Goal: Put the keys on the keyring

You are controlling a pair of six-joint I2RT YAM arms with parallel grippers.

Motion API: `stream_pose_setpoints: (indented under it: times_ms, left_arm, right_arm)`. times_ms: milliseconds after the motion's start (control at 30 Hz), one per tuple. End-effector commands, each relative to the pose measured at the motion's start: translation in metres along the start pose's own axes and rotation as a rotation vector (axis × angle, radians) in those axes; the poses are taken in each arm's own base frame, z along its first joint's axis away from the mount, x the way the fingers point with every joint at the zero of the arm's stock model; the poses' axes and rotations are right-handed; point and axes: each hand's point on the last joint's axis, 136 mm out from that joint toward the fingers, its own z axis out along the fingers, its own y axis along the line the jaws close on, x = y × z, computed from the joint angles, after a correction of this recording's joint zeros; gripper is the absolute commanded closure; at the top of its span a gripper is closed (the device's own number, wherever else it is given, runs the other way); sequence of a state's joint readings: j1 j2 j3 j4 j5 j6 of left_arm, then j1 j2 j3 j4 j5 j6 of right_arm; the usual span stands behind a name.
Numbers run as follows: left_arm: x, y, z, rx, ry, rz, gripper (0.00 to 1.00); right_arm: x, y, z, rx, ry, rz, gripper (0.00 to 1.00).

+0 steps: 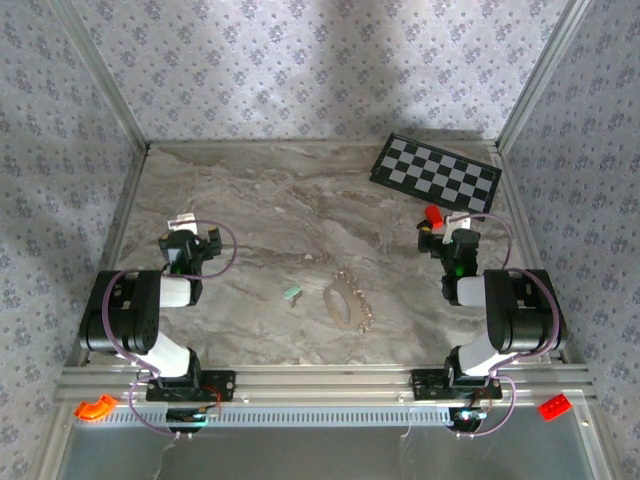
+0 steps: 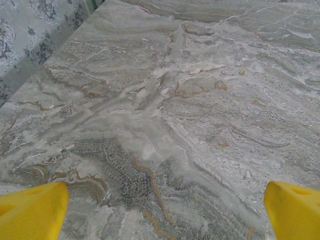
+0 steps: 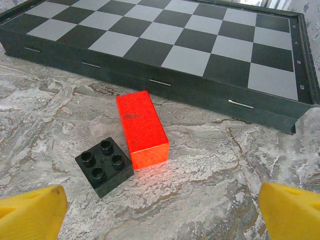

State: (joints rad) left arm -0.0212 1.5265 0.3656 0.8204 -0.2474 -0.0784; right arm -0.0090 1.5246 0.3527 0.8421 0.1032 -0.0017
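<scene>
Marbled grey stone makes up the tabletop [image 1: 250, 190], walled on three sides by flowered paper, with a chessboard [image 1: 435, 172] lying in the far right corner. The key [image 1: 292, 294], a tiny piece with a mint-green head, lies between the two arms toward the near edge. The keyring [image 1: 348, 300], a thin silvery chain curled in a loose loop, sits just to its right and is not touching it. The left arm [image 1: 150, 310] is parked by the left edge. Its left jaws stand fully apart and empty, yellow fingertips [image 2: 30, 210] over bare stone. The right jaws, also spread wide and holding nothing, hang over a red block [image 3: 141, 127] and a black studded brick [image 3: 105, 165] in front of the chessboard. Nothing looks started, so the first pickup is likely the step in hand. The left arm is nearer the key and should come down straight over the green head. It should close low, since so flat a piece may skate on the stone. The right arm should pin the chain near its end loop, not mid-chain, so the loop stays presented.
</scene>
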Motion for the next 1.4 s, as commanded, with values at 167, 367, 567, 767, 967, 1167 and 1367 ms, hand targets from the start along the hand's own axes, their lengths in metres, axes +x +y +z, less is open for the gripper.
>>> stream_pose_setpoints:
  times_ms: [167,367,567,767,967,1167,1367]
  left_arm:
    - [-0.017,0.001,0.003,-0.008,-0.053,-0.006,0.0]
    - [-0.017,0.002,0.003,-0.009,-0.053,-0.006,0.0]
    - [-0.018,0.001,0.003,-0.009,-0.054,-0.007,0.0]
    - [-0.02,0.003,0.003,-0.016,-0.046,-0.011,0.0]
    - [-0.03,0.0,-0.005,0.011,-0.054,0.001,0.0]
    - [-0.045,0.0,-0.022,0.028,-0.062,-0.008,0.0]
    - [-0.071,-0.006,-0.054,0.059,-0.04,-0.058,0.0]
  right_arm:
    - [-0.012,-0.001,0.004,-0.003,-0.033,-0.009,0.0]
    - [-0.013,-0.001,0.004,-0.002,-0.034,-0.009,0.0]
    - [-0.013,-0.004,0.002,0.019,-0.046,-0.002,0.0]
    - [-0.017,0.008,-0.001,-0.023,-0.057,-0.054,0.0]
    - [-0.027,0.01,-0.01,-0.02,-0.078,-0.07,0.0]
    - [-0.04,0.011,-0.022,0.001,-0.095,-0.087,0.0]
    - [-0.081,0.013,-0.061,0.063,-0.157,-0.04,0.0]
